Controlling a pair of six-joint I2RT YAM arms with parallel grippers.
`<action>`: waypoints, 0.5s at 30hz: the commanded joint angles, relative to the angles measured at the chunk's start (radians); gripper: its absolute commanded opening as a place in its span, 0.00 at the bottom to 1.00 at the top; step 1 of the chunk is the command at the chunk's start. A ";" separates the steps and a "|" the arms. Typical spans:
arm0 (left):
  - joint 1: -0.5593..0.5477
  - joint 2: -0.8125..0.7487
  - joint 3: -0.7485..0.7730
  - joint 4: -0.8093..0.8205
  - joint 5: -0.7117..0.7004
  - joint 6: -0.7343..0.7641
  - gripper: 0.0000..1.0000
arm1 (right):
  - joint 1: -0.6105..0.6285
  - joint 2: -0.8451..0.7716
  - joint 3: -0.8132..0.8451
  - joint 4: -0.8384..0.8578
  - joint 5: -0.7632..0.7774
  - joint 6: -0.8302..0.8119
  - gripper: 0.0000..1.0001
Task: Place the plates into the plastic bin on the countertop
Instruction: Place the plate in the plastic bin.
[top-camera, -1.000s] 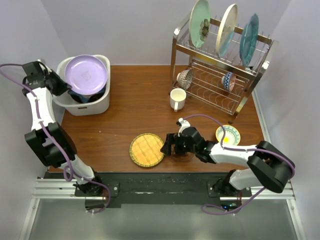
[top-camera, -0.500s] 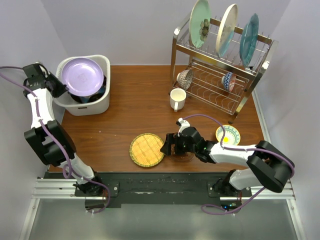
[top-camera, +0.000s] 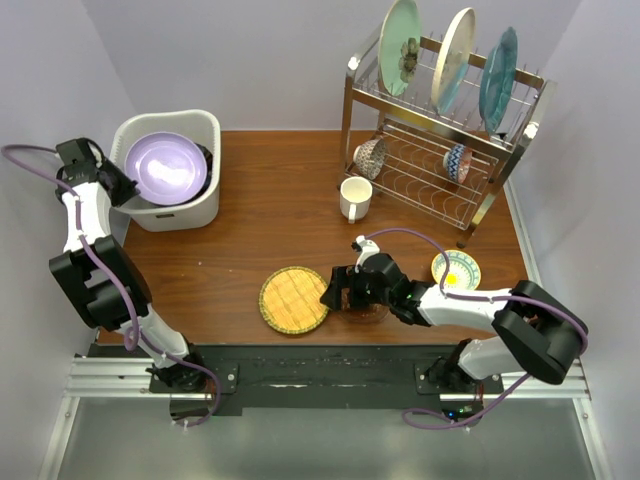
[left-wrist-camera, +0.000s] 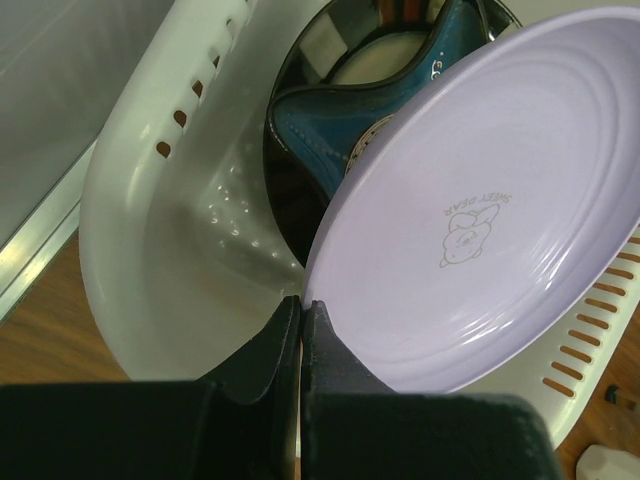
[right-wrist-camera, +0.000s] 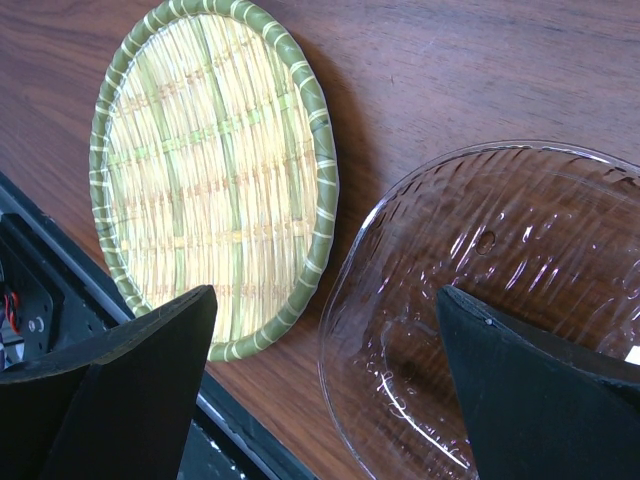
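My left gripper (top-camera: 118, 186) is shut on the near rim of the lavender plate (top-camera: 165, 168), which tilts inside the white plastic bin (top-camera: 196, 214) at the countertop's (top-camera: 270, 220) back left. In the left wrist view the fingertips (left-wrist-camera: 300, 302) pinch the lavender plate's (left-wrist-camera: 490, 200) edge over the bin wall (left-wrist-camera: 160, 230). Under it lie a blue star-shaped dish (left-wrist-camera: 335, 120) and a black-rimmed plate (left-wrist-camera: 385, 60). My right gripper (top-camera: 340, 290) is open and empty above a clear glass dish (right-wrist-camera: 500, 300), beside a woven bamboo plate (right-wrist-camera: 210, 180).
A steel wire rack (top-camera: 440, 150) at the back right holds a pale green plate (top-camera: 402, 32), a cream plate (top-camera: 454, 58) and a teal plate (top-camera: 498, 65) upright, with two small bowls below. A white mug (top-camera: 354, 197) and a small yellow-patterned bowl (top-camera: 457, 269) stand on the countertop.
My left gripper has moved nearer and lower, and the lavender plate has sunk deeper into the bin. The right arm has not moved.
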 joint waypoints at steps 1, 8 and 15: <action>0.011 -0.001 0.011 0.084 0.024 -0.001 0.00 | 0.005 0.014 0.017 -0.020 0.009 -0.017 0.95; 0.007 0.014 -0.001 0.091 0.051 0.004 0.05 | 0.004 0.019 0.020 -0.020 0.009 -0.017 0.95; -0.008 0.004 -0.010 0.113 0.054 0.008 0.31 | 0.004 0.013 0.019 -0.021 0.007 -0.017 0.95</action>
